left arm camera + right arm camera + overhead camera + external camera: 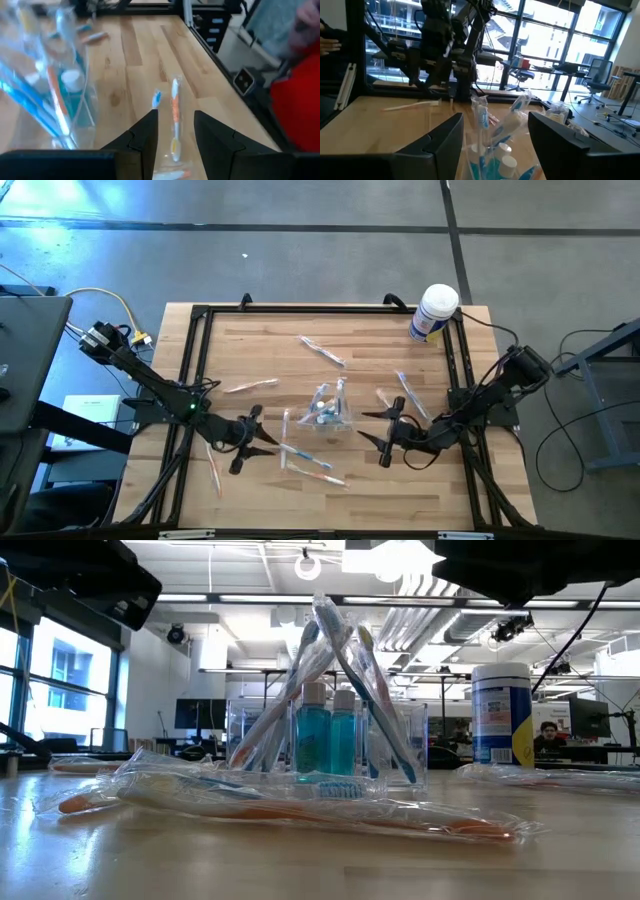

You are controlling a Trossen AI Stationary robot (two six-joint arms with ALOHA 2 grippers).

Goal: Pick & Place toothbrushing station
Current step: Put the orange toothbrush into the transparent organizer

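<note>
- The toothbrushing station (328,416), its glassy edges hard to trace, is seen upright mid-worktop (400,480), brushes leaning up and crossing.
- The left hand (252,438) and right hand (386,435) are held open, flanking it.

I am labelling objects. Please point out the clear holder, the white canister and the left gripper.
clear holder (330,412): high view, its middle.
white canister (436,310): high view, its lid.
left gripper (258,437): high view, between fingertips.

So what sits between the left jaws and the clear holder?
In the high view, one wrapped toothbrush lies upright in the picture between the left gripper and the clear holder; otherwise bare wood. Both sets of jaws are open.
</note>
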